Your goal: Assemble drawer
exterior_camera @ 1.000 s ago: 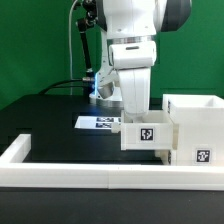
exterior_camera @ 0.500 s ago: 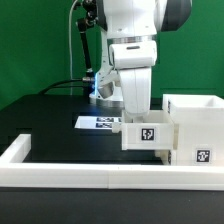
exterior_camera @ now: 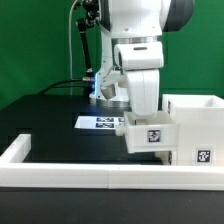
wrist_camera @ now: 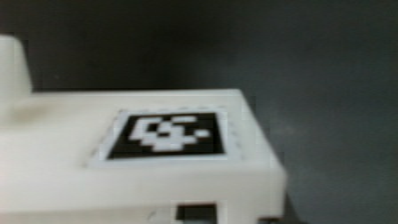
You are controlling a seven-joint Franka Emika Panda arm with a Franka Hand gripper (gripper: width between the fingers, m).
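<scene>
A small white drawer tray [exterior_camera: 148, 136] with a black-and-white marker on its face sits against the side of the tall white casing [exterior_camera: 196, 125] that faces the exterior view's left. The casing stands at that view's right and carries its own marker low on its front. My gripper [exterior_camera: 143, 116] comes straight down onto the tray and is shut on its top edge; the fingertips are hidden by the tray. In the wrist view the tray [wrist_camera: 160, 150] and its marker fill the frame, over the black table. I see no second tray.
The marker board [exterior_camera: 100, 123] lies flat on the black table behind the tray. A low white border wall [exterior_camera: 60, 170] runs along the front and turns back at the exterior view's left. Cables hang at the back left.
My gripper and the tray have shifted toward the exterior view's right, closer into the casing. The casing and the marker board have not moved.
</scene>
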